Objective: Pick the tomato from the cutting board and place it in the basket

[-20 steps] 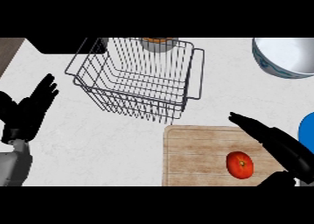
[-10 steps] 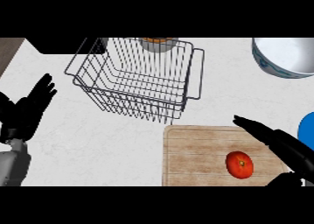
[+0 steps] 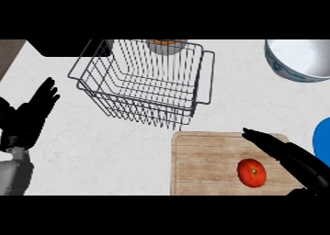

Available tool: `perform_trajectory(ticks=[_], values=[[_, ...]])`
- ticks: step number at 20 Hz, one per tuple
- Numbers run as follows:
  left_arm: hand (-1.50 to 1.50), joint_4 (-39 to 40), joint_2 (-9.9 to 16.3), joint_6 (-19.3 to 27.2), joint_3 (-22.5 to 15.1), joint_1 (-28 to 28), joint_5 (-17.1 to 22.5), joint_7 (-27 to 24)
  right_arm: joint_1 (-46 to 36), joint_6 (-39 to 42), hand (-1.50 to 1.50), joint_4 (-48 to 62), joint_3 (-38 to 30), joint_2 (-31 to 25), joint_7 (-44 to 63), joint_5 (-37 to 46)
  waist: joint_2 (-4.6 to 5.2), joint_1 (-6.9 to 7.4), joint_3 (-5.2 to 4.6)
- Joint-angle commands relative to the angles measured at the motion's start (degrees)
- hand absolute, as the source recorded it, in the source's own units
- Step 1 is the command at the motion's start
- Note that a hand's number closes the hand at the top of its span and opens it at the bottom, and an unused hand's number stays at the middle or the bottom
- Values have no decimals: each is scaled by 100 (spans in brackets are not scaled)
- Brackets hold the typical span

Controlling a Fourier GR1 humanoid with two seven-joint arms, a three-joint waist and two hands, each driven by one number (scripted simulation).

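Observation:
A red tomato [image 3: 252, 172] lies on the wooden cutting board [image 3: 201, 160] at the lower right. My right hand [image 3: 296, 160] reaches over the board's right side, fingers straight and open, just right of and above the tomato without curling round it. The wire basket [image 3: 143, 82] stands behind the board, up and to the left, with nothing in it. My left hand [image 3: 21, 119] rests open at the left edge, fingers up.
A white and blue bowl [image 3: 306, 59] sits at the top right. A blue plate [image 3: 328, 142] shows at the right edge beside the board. An orange-topped object [image 3: 165, 44] stands behind the basket. A dark block [image 3: 65, 47] lies at the top left.
My right hand has slid slightly down and toward the tomato, fingers still straight. The left hand, tomato and basket have not moved.

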Motion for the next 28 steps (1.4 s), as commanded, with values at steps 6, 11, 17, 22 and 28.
perform_trajectory(ticks=[6, 11, 17, 22, 28], values=[[0, 213, -322, 64, -81, -104, -297, -143, 9, -575, -150, 266, 276, 263, 19, 773, 5, -7, -1], [0, -45, -390, 155, -102, -50, -378, -84, 65, -844, 150, 484, 704, -179, -524, 1414, 7, -7, 1], [0, 90, -338, 57, 57, -304, -370, 152, -100, -1022, 150, 686, 875, 341, -303, 1629, 3, -6, -1], [0, -129, -227, -189, 247, 28, -213, 83, 143, -1068, 150, 557, 759, 102, -638, 1679, 0, 2, 0], [0, 176, -323, -184, 114, -257, -251, 3, 210, -1517, 150, 176, 2848, 1848, 1767, 2505, -7, 108, -25]])
